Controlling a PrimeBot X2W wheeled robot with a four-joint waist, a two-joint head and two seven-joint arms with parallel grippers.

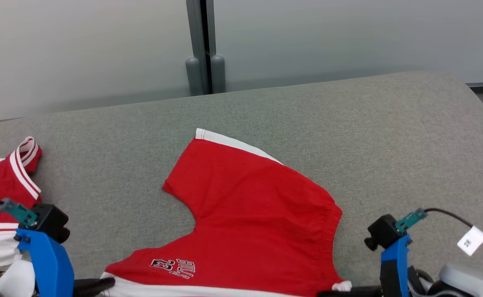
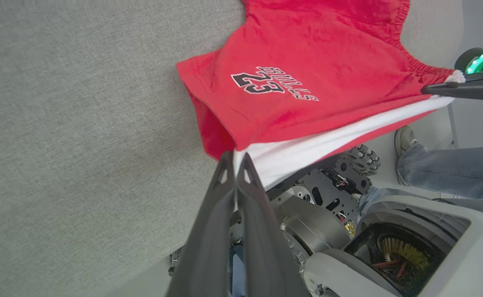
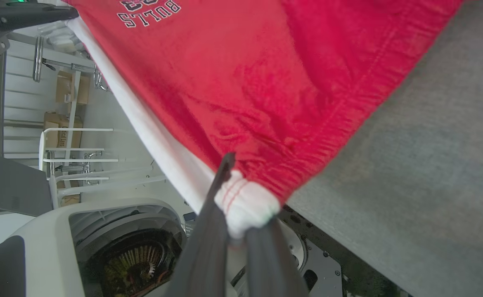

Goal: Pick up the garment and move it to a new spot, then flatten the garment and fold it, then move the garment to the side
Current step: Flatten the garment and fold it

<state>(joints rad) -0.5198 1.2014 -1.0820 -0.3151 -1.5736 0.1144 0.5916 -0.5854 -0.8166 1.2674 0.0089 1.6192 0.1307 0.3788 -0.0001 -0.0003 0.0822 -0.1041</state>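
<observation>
1. The grey fabric surface point(image 1: 349, 123) lies bare beyond the garment point(image 1: 258, 206) and to its right, up to the far edge, with pale wall panels point(image 1: 80, 53) behind it. On the left, a second red-and-white garment point(image 1: 2, 185) is bunched, well apart from the first.
2. In the left wrist view, a person's jeans leg point(image 2: 443, 169) and shoe point(image 2: 404, 138) stand beside the robot's base.
3. The garment sits at the middle of the surface, and its near side reaches past the near edge.
4. Its gathered waistband faces right and its leg openings face left. Its longest stretch runs from the near edge to the far corner, slanting a little left.
5. It is a pair of red shorts with a white stripe down each side and a black "BULLS 23" print on the near leg. It lies mostly flat.
6. The left claw point(image 2: 236, 156) is clamped on the near white stripe at the leg end.
7. The right claw point(image 3: 243, 202) is clamped on the white corner at the waistband end. The stripe runs taut between the two claws.
</observation>
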